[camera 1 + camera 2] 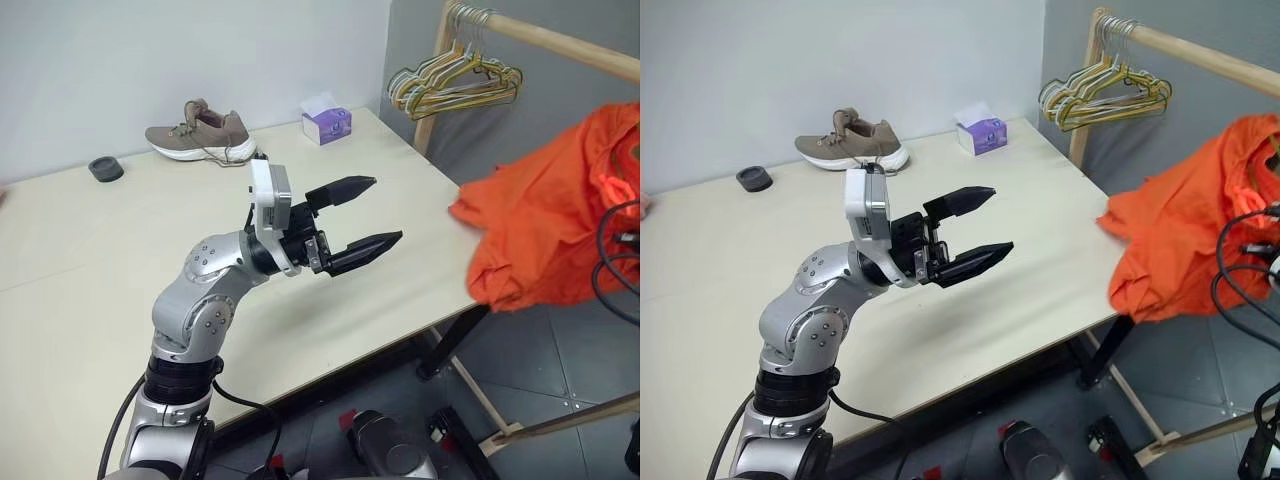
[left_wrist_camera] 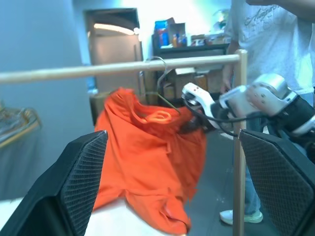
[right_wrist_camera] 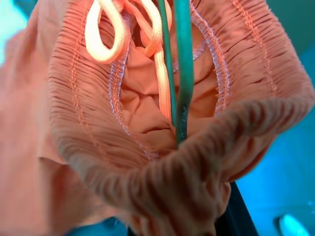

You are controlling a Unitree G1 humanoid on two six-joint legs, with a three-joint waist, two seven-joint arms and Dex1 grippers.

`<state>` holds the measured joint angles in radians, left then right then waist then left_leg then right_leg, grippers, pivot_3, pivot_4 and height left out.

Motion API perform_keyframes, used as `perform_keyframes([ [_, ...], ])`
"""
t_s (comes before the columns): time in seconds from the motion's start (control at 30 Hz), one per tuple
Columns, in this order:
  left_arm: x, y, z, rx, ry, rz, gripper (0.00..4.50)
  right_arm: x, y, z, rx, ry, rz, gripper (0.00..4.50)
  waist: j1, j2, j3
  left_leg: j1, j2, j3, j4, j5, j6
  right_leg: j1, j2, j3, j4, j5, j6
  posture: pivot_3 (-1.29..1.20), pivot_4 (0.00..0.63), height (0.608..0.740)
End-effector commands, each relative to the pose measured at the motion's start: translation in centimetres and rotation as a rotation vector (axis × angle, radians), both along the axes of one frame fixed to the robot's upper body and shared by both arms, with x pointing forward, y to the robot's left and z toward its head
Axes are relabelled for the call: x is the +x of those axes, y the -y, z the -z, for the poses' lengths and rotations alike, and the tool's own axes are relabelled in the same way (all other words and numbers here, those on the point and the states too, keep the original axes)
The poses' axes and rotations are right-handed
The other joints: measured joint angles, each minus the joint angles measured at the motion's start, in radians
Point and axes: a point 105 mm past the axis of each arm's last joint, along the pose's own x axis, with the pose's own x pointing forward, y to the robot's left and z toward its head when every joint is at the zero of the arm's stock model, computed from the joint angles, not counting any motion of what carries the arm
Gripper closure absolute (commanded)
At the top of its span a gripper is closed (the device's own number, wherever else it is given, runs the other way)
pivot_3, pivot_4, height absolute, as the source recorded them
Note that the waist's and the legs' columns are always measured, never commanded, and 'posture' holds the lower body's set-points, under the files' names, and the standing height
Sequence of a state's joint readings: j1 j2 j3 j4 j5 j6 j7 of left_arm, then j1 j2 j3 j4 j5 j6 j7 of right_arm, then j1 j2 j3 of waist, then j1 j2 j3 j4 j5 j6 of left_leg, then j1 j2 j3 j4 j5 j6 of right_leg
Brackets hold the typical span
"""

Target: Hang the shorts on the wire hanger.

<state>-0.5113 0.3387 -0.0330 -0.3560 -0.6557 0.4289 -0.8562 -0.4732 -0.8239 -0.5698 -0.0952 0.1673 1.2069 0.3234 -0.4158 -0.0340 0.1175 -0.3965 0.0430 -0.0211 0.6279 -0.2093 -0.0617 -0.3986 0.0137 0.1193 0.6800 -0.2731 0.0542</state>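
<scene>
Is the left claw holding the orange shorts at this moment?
No. The left claw hangs open above the table with nothing between its fingers, apart from the shorts.

A pale table (image 1: pixel 90 260) carries a grey-brown shoe (image 1: pixel 200 132) near its far edge, a small dark round object (image 1: pixel 105 169) close beside it, possibly a lid, and a purple tissue box (image 1: pixel 327 123) by the corner. Bunched coloured hangers (image 1: pixel 455 82) hang on a wooden rail (image 1: pixel 560 45). A person (image 2: pixel 268 29) stands beyond the rail.
</scene>
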Motion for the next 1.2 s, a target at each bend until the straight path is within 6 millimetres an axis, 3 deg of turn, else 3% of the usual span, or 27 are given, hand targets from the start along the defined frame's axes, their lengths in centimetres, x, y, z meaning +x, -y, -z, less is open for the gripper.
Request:
perform_keyframes([
  [0.03, -0.3, 0.1, -1.3, -0.027, 0.064, -0.014, 0.01, -0.1, 0.9, -2.5, -0.018, 0.079, 0.032, 4.50, -0.001, 0.000, 0.000, 0.000, 0.000, 0.001, 0.000, -0.001, 0.001, 0.000, 0.000, 0.001, -0.001, 0.000, 0.000, -0.36, 0.095, 0.740],
  [0.23, -0.5, 0.2, -1.0, -0.008, 0.081, -0.012, 0.01, 1.0, 0.4, -3.0, 0.203, 0.114, 0.089, 4.50, -0.003, 0.004, 0.004, 0.002, 0.000, 0.006, 0.000, -0.002, 0.004, 0.000, 0.000, 0.006, -0.001, 0.001, 0.002, -0.37, 0.100, 0.740],
  [0.53, -0.6, 0.6, -0.8, -0.015, 0.085, 0.007, 0.01, 2.4, -3.1, -1.9, 0.455, 0.042, 0.069, 4.50, -0.007, 0.006, 0.005, 0.002, 0.000, 0.007, -0.001, -0.002, 0.004, 0.000, 0.000, 0.007, -0.001, 0.001, 0.002, -0.37, 0.101, 0.740],
  [0.87, -1.0, 1.0, -1.1, -0.040, 0.081, 0.036, 0.01, 2.6, -3.6, -1.7, 0.484, 0.042, 0.109, 4.50, -0.006, 0.006, 0.005, 0.001, 0.000, 0.007, -0.002, -0.003, 0.005, -0.001, 0.000, 0.007, -0.004, 0.002, 0.004, -0.37, 0.096, 0.740],
  [1.03, -0.9, 1.2, -1.4, -0.047, 0.093, 0.044, 0.01, 3.4, -3.9, -4.3, 0.469, 0.119, 0.060, 4.50, -0.009, 0.008, 0.006, 0.001, 0.000, 0.008, -0.002, -0.003, 0.005, -0.002, 0.000, 0.007, -0.004, 0.002, 0.004, -0.38, 0.094, 0.740],
  [1.2, -1.0, 1.4, -1.4, -0.049, 0.096, 0.048, 0.01, 3.1, -3.5, -4.2, 0.476, 0.123, 0.115, 4.50, -0.015, 0.008, 0.006, 0.000, 0.000, 0.008, -0.004, -0.003, 0.005, -0.003, 0.000, 0.007, -0.004, 0.002, 0.005, -0.38, 0.093, 0.740],
])
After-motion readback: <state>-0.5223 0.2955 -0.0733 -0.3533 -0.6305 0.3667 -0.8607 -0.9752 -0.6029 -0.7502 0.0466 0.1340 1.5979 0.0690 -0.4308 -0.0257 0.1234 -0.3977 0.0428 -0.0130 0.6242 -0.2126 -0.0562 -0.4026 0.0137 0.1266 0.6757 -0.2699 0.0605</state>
